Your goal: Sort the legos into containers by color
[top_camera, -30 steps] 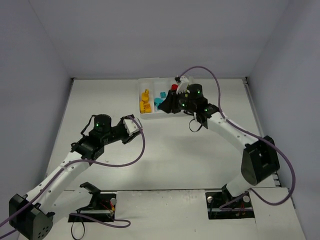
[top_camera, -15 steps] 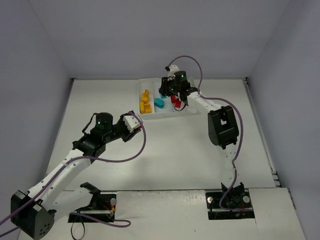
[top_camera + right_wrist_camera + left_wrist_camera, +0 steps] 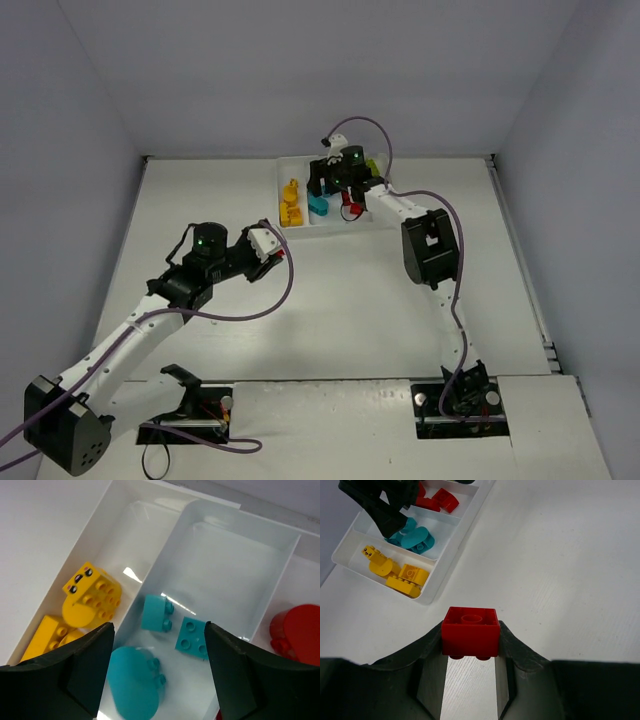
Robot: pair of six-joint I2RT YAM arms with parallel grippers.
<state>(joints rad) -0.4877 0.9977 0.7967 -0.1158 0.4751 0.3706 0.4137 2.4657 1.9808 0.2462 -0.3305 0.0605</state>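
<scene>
The white tray lies at the table's far side, its narrow compartments running near to far. The leftmost holds yellow bricks, the next cyan bricks, the third red pieces, with a lime-green piece further right. One square red brick sits pinched in the left gripper, near-left of the tray.

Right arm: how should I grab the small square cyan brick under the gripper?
Come straight down and pinch the small square cyan brick across two opposite flat sides: its studs face up, so it likely lies flat, and the tray walls block a sideways approach.
</scene>
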